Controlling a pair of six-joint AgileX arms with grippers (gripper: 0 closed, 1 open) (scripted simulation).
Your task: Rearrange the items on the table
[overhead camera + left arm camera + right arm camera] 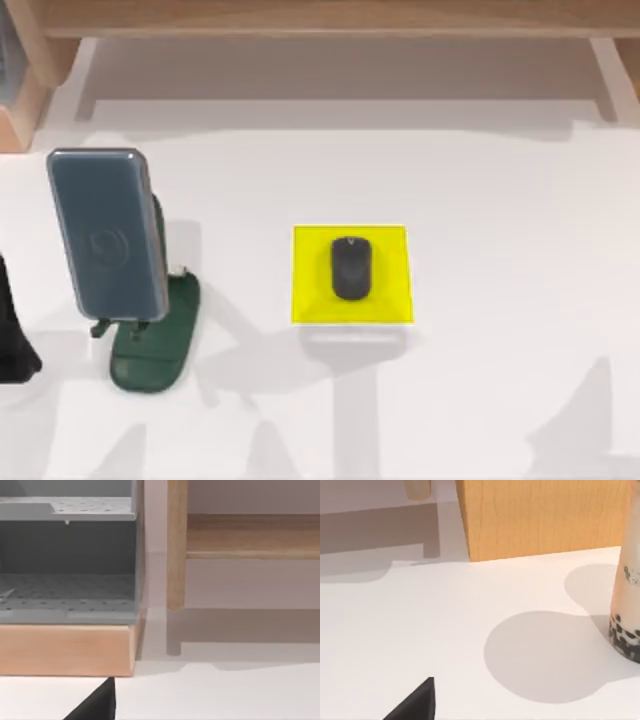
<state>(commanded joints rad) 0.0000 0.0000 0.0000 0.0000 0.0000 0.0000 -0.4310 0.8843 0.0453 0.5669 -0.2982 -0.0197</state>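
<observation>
Black, smooth and likely slippery, the mouse on the yellow pad wants pinching across its flanks; jaws' state I cannot tell.

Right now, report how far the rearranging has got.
It looks finished or nearly so. Done: the mouse lies on the yellow pad, and the phone leans on the dark green stand at the table's left. In hand: nothing; a dark part of the left arm sits at the left edge. Left: no unplaced item is visible.
</observation>
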